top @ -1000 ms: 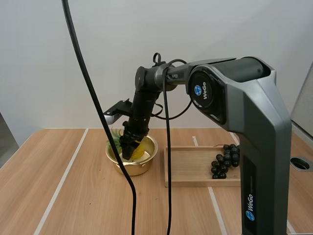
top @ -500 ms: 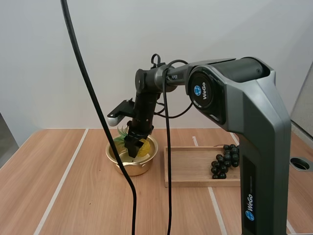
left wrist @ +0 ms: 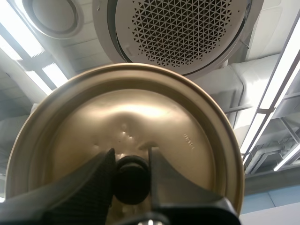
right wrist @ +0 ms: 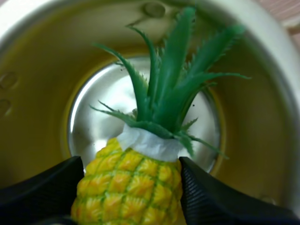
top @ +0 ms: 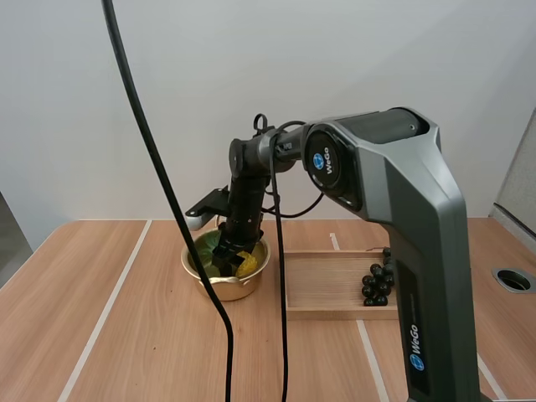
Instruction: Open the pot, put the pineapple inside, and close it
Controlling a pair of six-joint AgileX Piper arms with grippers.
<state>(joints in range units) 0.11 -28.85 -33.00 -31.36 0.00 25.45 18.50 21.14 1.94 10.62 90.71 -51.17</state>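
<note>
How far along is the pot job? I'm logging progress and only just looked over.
Done: the round gold metal lid is off, its black knob pinched by the left gripper. In hand: the right gripper holds the yellow pineapple with green leaves down inside the open gold metal pot, not yet released. Left: let go, withdraw, set the lid back on.
</note>
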